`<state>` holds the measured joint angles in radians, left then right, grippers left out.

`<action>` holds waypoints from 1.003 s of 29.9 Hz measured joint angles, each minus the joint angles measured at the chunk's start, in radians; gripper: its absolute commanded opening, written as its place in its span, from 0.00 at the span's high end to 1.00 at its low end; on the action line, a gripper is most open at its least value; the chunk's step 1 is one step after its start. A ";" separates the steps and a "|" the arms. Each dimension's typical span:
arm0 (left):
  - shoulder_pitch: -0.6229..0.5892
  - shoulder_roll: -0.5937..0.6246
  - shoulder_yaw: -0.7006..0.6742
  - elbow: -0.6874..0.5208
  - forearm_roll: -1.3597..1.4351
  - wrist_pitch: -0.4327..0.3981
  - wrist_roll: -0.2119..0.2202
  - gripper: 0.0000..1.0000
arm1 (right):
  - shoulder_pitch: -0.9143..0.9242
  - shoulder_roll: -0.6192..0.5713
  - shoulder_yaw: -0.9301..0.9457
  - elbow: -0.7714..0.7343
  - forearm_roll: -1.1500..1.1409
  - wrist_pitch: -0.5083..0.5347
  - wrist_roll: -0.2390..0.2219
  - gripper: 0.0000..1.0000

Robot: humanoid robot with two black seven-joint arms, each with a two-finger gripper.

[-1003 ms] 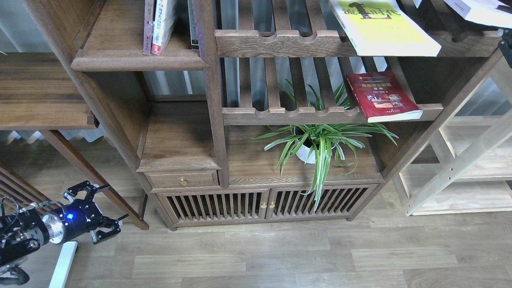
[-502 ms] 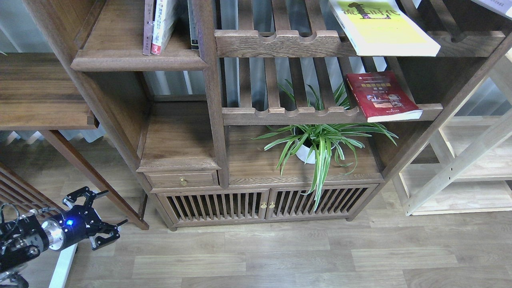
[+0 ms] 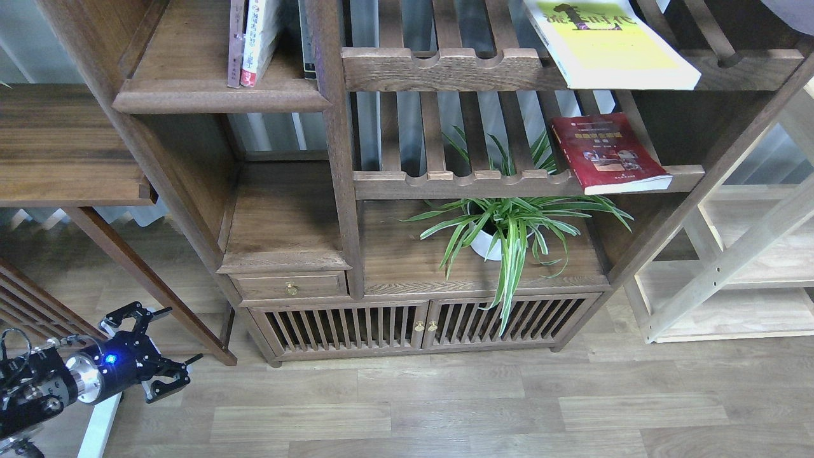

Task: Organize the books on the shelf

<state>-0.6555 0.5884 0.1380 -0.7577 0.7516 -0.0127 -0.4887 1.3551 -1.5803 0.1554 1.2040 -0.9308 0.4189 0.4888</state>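
Observation:
The shelf (image 3: pixel 222 97), a dark-brown board with a thick rounded lip, is at the upper left. Several slim books (image 3: pixel 249 39) with white and brown spines stand upright on it. A yellow-green book (image 3: pixel 604 48) lies flat on the upper slatted rack and overhangs its front rail. A dark red book (image 3: pixel 607 152) with a yellow title band lies flat on the lower slatted rack. A pale lavender patch (image 3: pixel 792 7) shows at the top right corner; I cannot tell what it is. My left gripper (image 3: pixel 173 337) is open and empty, low at the left above the floor. My right gripper is out of view.
A spider plant in a white pot (image 3: pixel 502 229) stands on the cabinet top under the lower rack. Below are slatted doors (image 3: pixel 413 327) and a small drawer (image 3: pixel 289 286). A pale wood rack (image 3: pixel 731 267) stands at the right, a dark table (image 3: pixel 63 146) at the left.
My left gripper has sunk a little and drawn back to the left, still open. My right gripper at the top right has moved up out of view.

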 measured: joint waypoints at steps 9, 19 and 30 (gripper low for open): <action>0.009 -0.002 0.000 0.000 0.000 0.010 0.000 0.00 | 0.015 -0.113 0.003 -0.001 0.044 0.070 0.000 0.97; 0.018 -0.045 0.000 0.000 0.000 0.042 0.000 0.00 | 0.012 -0.165 -0.162 -0.009 -0.002 0.070 0.000 0.97; 0.053 -0.173 0.000 0.059 0.000 0.097 0.000 0.00 | 0.006 -0.161 -0.503 -0.058 -0.033 0.070 0.000 0.97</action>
<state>-0.6028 0.4156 0.1380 -0.6983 0.7516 0.0847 -0.4887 1.3607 -1.7413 -0.3479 1.1458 -0.9641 0.4886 0.4886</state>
